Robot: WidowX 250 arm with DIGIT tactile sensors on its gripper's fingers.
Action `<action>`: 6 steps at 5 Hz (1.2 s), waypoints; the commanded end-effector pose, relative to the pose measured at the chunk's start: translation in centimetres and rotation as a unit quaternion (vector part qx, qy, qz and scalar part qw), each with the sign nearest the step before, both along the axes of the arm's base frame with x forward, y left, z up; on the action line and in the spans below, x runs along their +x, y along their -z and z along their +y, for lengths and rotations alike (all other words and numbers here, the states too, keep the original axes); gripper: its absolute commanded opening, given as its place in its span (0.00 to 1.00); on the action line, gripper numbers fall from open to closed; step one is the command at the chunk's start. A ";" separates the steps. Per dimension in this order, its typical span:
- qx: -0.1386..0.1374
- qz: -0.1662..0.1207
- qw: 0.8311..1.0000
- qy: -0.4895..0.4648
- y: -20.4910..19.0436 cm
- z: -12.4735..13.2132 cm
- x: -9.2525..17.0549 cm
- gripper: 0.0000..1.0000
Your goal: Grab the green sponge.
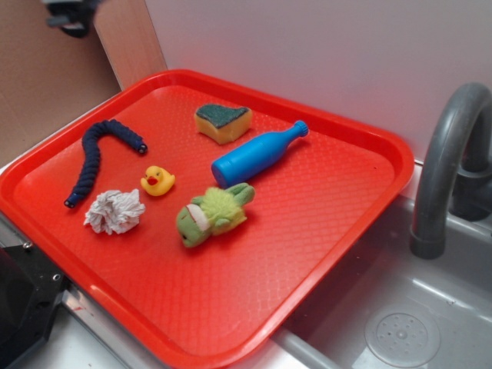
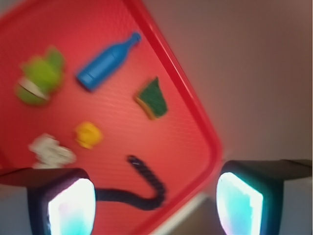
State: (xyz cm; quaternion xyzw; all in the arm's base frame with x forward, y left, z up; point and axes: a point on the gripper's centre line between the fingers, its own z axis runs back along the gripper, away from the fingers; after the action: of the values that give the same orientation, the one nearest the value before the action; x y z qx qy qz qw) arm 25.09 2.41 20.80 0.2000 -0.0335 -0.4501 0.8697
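In the wrist view the green sponge [image 2: 152,100] lies in the upper middle of the frame, well above the gripper [image 2: 156,200], whose 2 fingers [image 2: 72,208] stand wide apart and empty.

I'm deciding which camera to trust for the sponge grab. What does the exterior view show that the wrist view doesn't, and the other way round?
Only the exterior view shows the grey faucet and sink beside the tray, and the tray's whole outline. Only the wrist view shows the gripper clearly, its fingers wide apart with nothing between them, high above the tray's edge. Both show the green sponge, blue bottle, plush toy, yellow duck, white crumpled rag and dark rope, all lying apart on the tray.
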 end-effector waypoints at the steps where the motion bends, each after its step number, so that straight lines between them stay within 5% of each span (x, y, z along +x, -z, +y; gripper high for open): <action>1: 0.053 0.009 0.996 0.073 4.7 -2.3 3.3 1.00; 2: 0.064 0.059 0.993 0.078 8.4 -1.6 3.5 1.00; 5: 0.062 0.046 0.996 0.048 14.3 0.7 5.8 1.00; 6: 0.034 0.038 0.998 0.030 15.0 1.1 7.3 1.00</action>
State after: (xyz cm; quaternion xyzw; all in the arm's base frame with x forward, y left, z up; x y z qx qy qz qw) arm 31.73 3.95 4.70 0.1963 0.0273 -0.4888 0.8496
